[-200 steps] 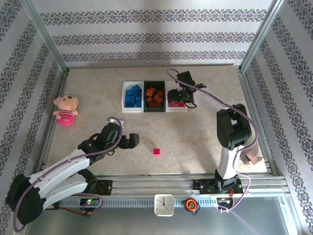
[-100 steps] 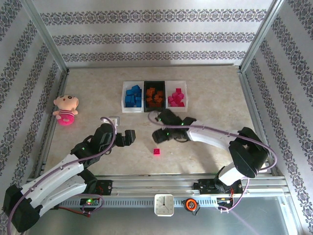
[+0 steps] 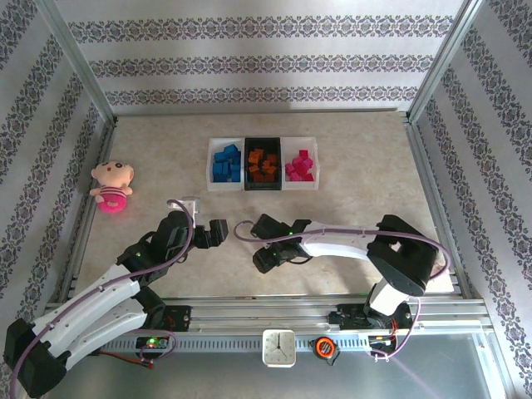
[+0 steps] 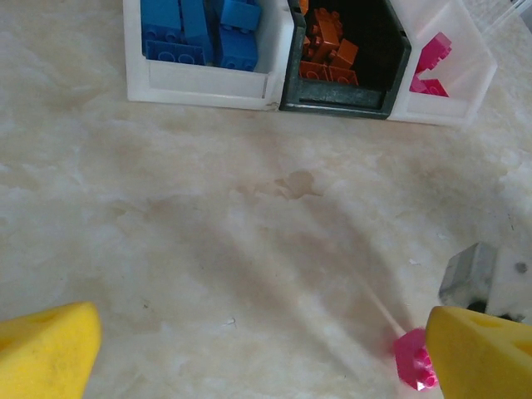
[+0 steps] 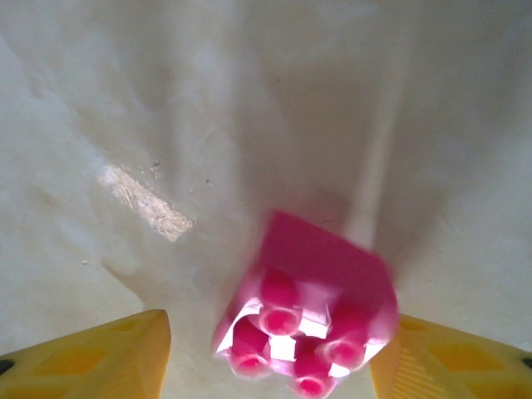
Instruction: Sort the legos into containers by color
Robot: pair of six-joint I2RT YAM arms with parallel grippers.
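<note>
Beige marbled tabletop (image 3: 366,158), striped floral wallpaper walls (image 3: 266,50), aluminium frame posts (image 3: 81,66)

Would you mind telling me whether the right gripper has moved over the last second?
Yes. The right gripper has come from above the right-hand white bin toward the near side, and now straddles the loose pink lego.

Table (image 3: 357,174): beige, marbled top. Lying on it:
- black bin (image 3: 263,188)
- left white bin (image 3: 224,186) and right white bin (image 3: 300,185), just beside it on either side
- pink plush doll (image 3: 111,186), well left of the black bin
- one loose magenta lego (image 5: 307,312) (four studs showing), well nearer than the black bin
</note>
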